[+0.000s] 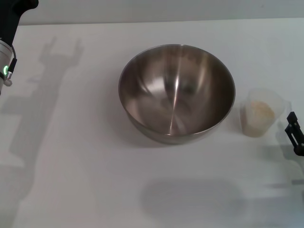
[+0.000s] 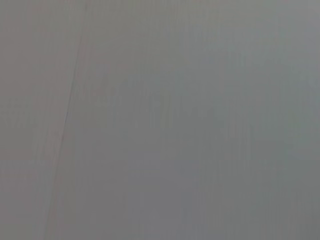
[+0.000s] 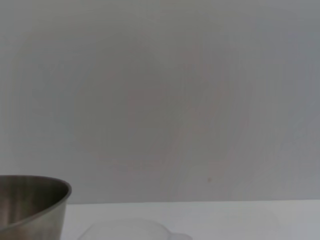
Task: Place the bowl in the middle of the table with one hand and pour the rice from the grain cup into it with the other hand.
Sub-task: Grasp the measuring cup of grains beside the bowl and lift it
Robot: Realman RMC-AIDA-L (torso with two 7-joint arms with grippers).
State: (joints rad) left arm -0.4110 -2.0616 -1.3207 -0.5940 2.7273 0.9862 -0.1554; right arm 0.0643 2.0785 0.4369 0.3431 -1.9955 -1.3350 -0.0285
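Upright grain cup (image 1: 259, 118) (rice-filled) beside bowl (image 1: 176, 91).

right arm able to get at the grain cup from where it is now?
Probably yes. The right gripper sits at the table's right edge, just beside the grain cup, with nothing between them. The bowl stands on the cup's other side, close but apart from it.
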